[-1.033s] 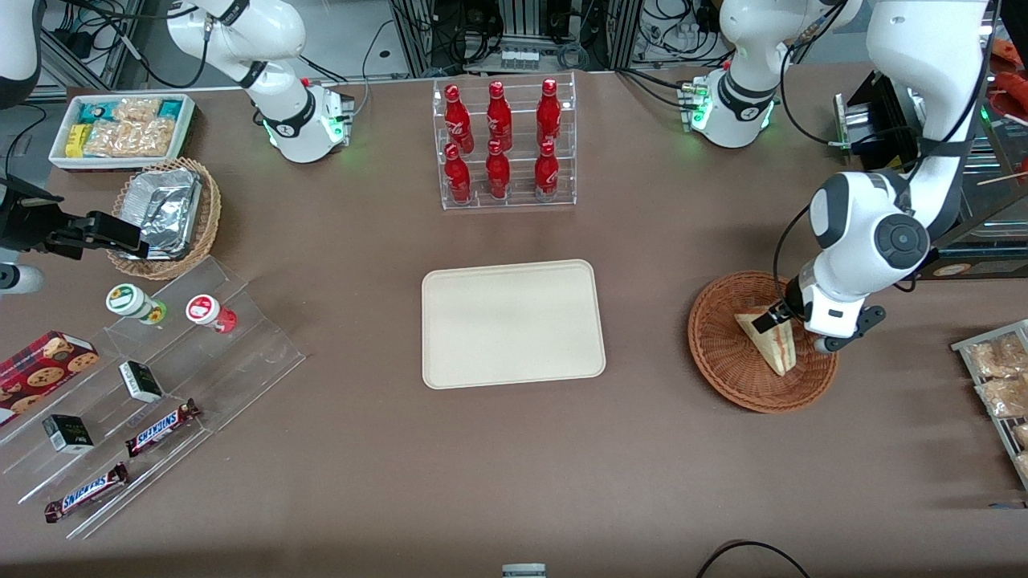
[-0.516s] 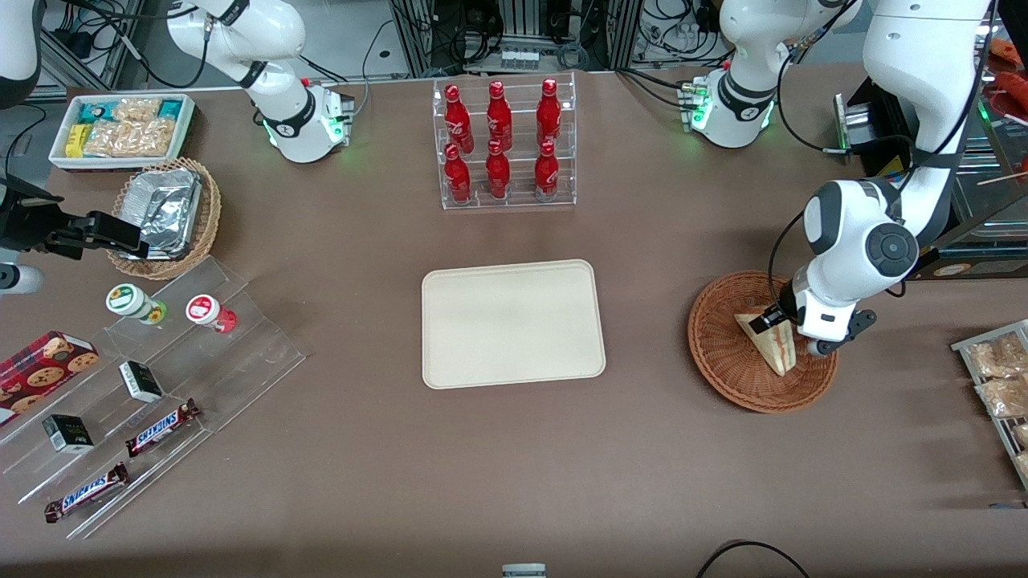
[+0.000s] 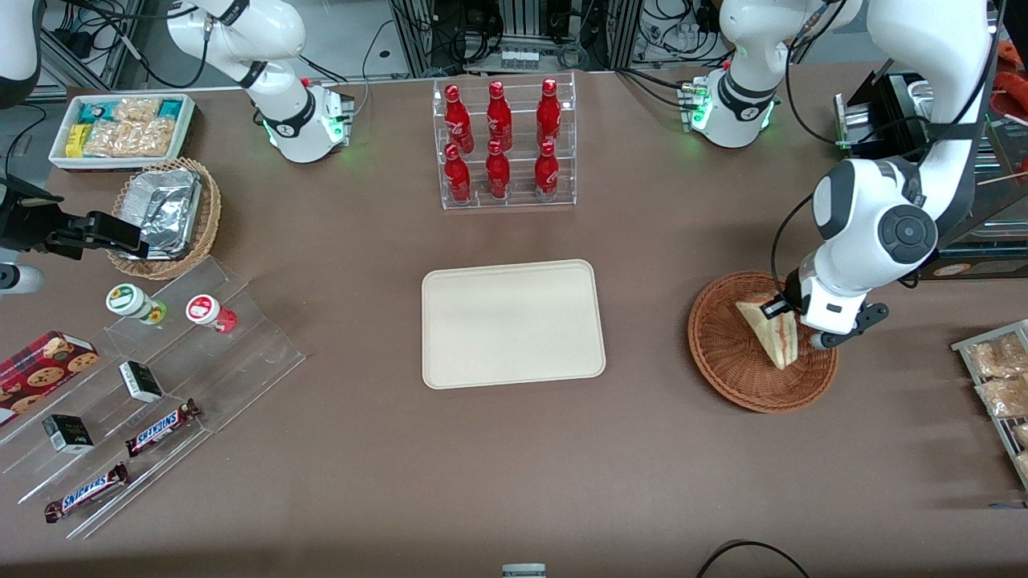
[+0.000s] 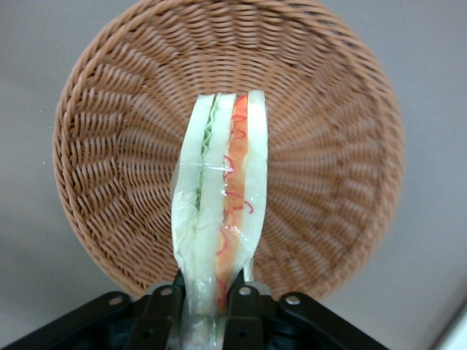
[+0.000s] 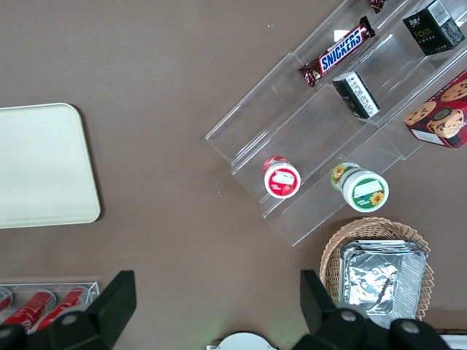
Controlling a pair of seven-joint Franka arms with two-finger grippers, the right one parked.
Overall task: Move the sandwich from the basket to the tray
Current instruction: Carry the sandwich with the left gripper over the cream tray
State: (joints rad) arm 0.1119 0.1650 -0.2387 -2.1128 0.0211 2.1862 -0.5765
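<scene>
Sandwich (image 3: pixel 771 335) sat clamped in the gripper (image 3: pixel 785 311), and we saw both black fingers (image 4: pixel 164 310) pinching the wrapped wedge at its wide end, over the basket (image 3: pixel 723 353). In the front view its long axis ran from about eleven o'clock to five o'clock, the narrow tip pointing down toward five, nearer the front camera than the gripped end. From the wrist camera we looked straight along the cut face: white bread layers, green filling on one side, red-orange on the other, the whole slab standing on edge and reaching out from the fingers over the woven bowl's centre (image 4: pixel 328 146).

Compared with half a second before, we noticed the wedge had risen a little; its upper corner showed higher against the basket's rim, and the wrist had drawn up and back toward the working arm's end of the table. Whether the tip was touching the weave, we could not tell.

At nine o'clock from the basket, well apart, lay the cream tray (image 3: pixel 450 353). At twelve o'clock from the tray stood the rack of red bottles (image 3: pixel 502 144).
</scene>
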